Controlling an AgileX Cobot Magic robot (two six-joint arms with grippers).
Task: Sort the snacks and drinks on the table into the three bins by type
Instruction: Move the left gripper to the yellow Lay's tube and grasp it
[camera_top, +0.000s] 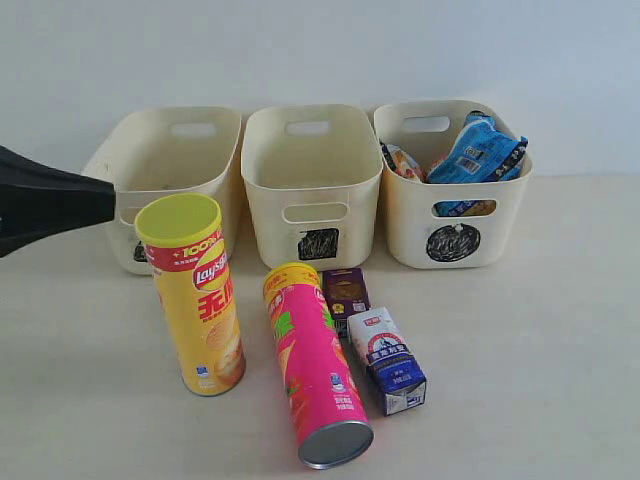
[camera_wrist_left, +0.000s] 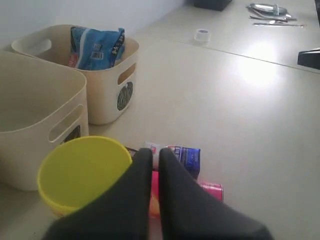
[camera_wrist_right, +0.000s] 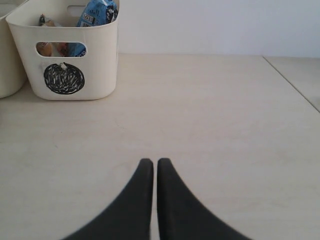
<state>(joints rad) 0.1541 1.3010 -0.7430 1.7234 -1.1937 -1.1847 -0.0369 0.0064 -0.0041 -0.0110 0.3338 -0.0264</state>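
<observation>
Black tapered left gripper (camera_wrist_left: 155, 156), right gripper (camera_wrist_right: 151, 165): clenched, empty. Yellow cylindrical Lay's tube (camera_top: 197, 305) upright; glossy pink tube (camera_top: 313, 365) lying, silver end disc.

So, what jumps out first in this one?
The yellow Lay's tube stands upright left of centre, with the pink tube lying beside it, silver end toward the camera. Behind, the blue packet pokes out of the circle-marked bin on the right.

Bins (camera_top: 268, 205) in row behind; packets (camera_top: 485, 152) in right bin (camera_top: 408, 228); in front, tubes (camera_top: 203, 305) left of cartons (camera_top: 394, 368).
</observation>
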